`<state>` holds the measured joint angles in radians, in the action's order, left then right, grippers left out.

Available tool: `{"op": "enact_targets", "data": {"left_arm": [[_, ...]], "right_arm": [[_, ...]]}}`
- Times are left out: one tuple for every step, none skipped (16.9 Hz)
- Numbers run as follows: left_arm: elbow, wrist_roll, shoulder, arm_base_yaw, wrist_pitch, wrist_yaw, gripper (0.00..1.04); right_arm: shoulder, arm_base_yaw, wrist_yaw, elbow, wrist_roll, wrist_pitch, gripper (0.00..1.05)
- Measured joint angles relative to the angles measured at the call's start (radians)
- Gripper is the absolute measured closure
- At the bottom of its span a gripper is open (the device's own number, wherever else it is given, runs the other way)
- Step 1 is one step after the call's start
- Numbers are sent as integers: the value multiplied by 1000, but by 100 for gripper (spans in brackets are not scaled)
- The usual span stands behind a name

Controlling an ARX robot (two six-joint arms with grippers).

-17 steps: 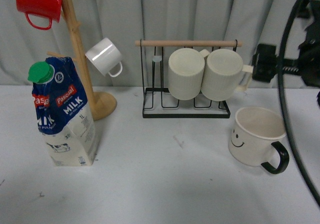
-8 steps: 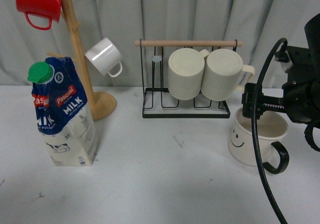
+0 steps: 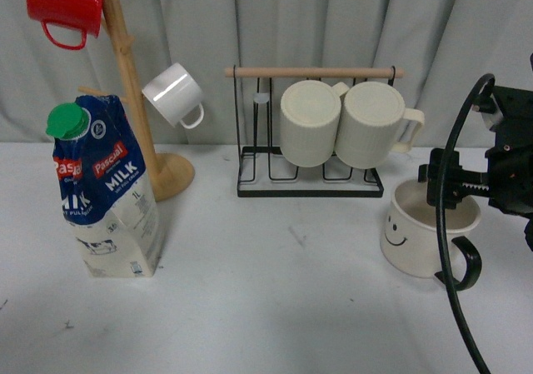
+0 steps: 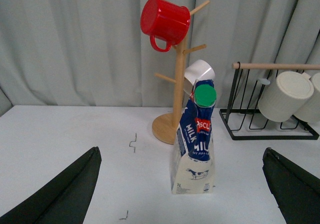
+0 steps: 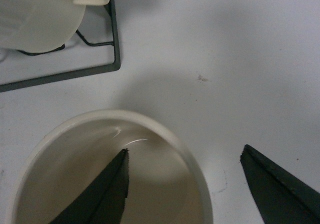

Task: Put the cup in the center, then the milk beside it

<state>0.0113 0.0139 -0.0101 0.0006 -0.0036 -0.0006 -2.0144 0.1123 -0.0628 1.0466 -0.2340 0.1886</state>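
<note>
The cream cup (image 3: 414,239) with a smiley face and black handle stands upright at the right of the table. My right gripper (image 3: 454,189) is open, low over its rim. In the right wrist view the cup's rim (image 5: 167,135) runs between the jaws of the right gripper (image 5: 185,149), one finger inside the cup and one outside. The blue and white milk carton (image 3: 107,192) with a green cap stands at the left. My left gripper (image 4: 180,150) is open and empty, well back from the carton (image 4: 195,154). The center (image 3: 275,299) is bare white tabletop.
A wooden mug tree (image 3: 133,91) at the back left holds a red mug (image 3: 65,3) and a small white mug (image 3: 173,95). A black wire rack (image 3: 312,178) with two ribbed cream mugs (image 3: 310,122) stands just behind the cup. A grey curtain hangs behind.
My right gripper has come down from the upper right onto the cup's rim. The cup, the milk carton and the left arm have not moved.
</note>
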Motion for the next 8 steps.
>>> {"op": "enact_targets", "data": {"left_arm": [[0, 0, 0, 0, 0, 0, 7], [0, 0, 0, 0, 0, 0, 7], [0, 0, 0, 0, 0, 0, 7], [0, 0, 0, 0, 0, 0, 7], [0, 0, 0, 0, 0, 0, 7], [0, 0, 0, 0, 0, 0, 7], [0, 0, 0, 0, 0, 0, 7], [0, 0, 0, 0, 0, 0, 7]], "right_arm": [[-1, 14, 11, -13, 1, 8, 52], [-1, 20, 11, -14, 3, 8, 59], [-1, 20, 11, -16, 5, 8, 68], [-1, 20, 11, -16, 7, 8, 75], [-1, 20, 11, -18, 9, 8, 82], [-1, 21, 11, -18, 15, 7, 93], [2, 21, 24, -20, 16, 13, 100], [9, 26, 25, -22, 19, 10, 101]]}}
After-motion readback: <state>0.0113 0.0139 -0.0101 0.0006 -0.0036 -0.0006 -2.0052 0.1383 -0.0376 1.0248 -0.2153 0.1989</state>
